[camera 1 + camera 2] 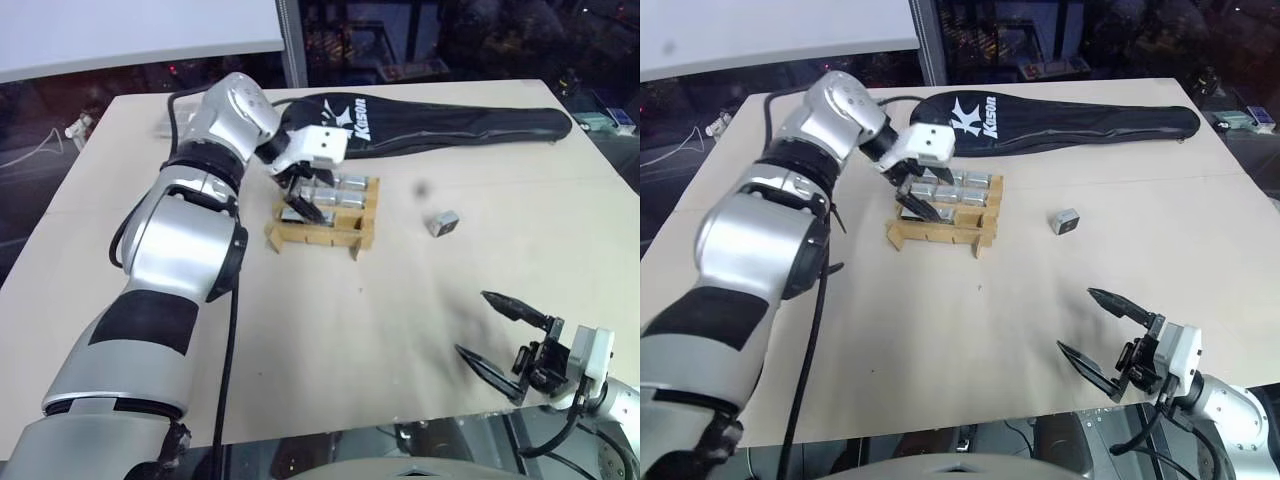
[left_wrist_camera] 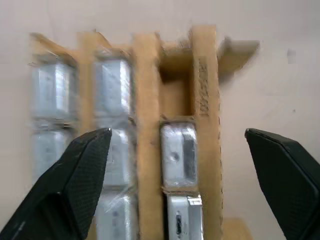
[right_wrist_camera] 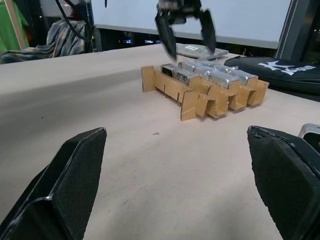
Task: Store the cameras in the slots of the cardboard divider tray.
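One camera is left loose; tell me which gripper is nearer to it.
Right. The right gripper waits open, nearer the robot than the loose camera; the left gripper hovers open over the cardboard divider tray, farther off.

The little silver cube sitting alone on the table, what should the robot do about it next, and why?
Probably reach the open right gripper toward that lone camera and pick it up. It lies outside the cardboard tray, one slot looks empty, and the open left gripper hovers over the tray holding nothing.
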`<act>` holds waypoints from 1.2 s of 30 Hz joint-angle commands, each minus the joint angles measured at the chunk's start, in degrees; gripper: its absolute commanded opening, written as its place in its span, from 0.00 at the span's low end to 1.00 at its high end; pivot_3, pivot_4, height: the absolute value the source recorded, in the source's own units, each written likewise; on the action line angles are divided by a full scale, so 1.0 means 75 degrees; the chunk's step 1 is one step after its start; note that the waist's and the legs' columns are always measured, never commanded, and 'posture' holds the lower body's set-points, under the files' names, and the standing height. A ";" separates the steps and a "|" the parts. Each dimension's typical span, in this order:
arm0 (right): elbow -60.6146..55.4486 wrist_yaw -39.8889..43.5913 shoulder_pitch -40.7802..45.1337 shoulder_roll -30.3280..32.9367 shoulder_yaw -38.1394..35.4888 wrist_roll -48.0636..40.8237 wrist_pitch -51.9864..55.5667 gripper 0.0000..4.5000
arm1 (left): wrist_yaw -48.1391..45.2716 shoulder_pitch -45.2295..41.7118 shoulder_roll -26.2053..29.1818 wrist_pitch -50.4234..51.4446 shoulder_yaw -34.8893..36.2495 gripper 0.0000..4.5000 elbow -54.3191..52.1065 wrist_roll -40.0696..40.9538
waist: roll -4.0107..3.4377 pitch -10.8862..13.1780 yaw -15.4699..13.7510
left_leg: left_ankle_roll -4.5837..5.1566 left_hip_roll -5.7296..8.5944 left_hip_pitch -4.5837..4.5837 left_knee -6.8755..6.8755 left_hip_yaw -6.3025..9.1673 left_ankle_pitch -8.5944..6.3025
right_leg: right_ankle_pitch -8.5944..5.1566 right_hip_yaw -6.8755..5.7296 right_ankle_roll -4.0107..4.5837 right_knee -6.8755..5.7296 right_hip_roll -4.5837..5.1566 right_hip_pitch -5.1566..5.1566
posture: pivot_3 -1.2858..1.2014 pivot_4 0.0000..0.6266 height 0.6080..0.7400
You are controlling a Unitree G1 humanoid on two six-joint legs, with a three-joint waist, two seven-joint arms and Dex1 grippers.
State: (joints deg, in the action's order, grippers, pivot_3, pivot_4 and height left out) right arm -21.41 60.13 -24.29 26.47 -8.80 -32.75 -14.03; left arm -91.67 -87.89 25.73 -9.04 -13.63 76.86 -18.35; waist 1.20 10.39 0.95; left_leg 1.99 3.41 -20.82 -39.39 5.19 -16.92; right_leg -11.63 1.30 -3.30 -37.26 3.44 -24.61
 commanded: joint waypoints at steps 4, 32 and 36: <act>-0.0034 -0.0519 0.0282 -0.0063 -0.0274 -0.0050 0.0108 1.00 | -0.0103 0.1075 0.0840 -0.0259 0.1148 0.98 -0.1398 0.1425 | -0.0006 -0.0003 0.0022 | -0.0001 -0.0003 0.0012 0.0001 -0.0009 0.0000 | 0.0008 0.0012 0.0013 -0.0010 0.0001 0.0000 | 0.52 0.24 1.00; 0.9197 0.1830 1.0571 0.1446 0.2955 0.4244 -0.0685 1.00 | 0.5425 1.3856 0.0001 0.5491 0.6677 0.98 -1.5891 0.9231 | -0.0026 0.0004 0.0052 | -0.0041 -0.0094 0.0033 0.0009 -0.0031 0.0023 | 0.0075 0.0007 0.0128 0.0024 -0.0063 0.0005 | 0.52 0.24 1.00; 1.1046 0.2006 1.1988 0.0878 0.3452 0.5074 -0.1272 1.00 | 0.5056 1.4758 0.0071 0.5208 0.6930 0.98 -1.6408 1.0116 | -0.0027 0.0004 0.0136 | -0.0053 -0.0108 0.0021 0.0026 -0.0037 0.0027 | 0.0089 0.0018 0.0149 0.0056 -0.0067 -0.0003 | 0.52 0.24 1.00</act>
State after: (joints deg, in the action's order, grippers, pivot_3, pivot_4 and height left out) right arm 57.54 74.76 61.85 33.34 16.33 2.74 -20.51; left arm -52.40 20.74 25.64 31.74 36.49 -42.65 53.82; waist 0.99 10.42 1.97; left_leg 1.58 2.59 -20.68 -39.17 4.89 -16.71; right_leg -10.96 1.47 -2.18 -36.79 3.00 -24.65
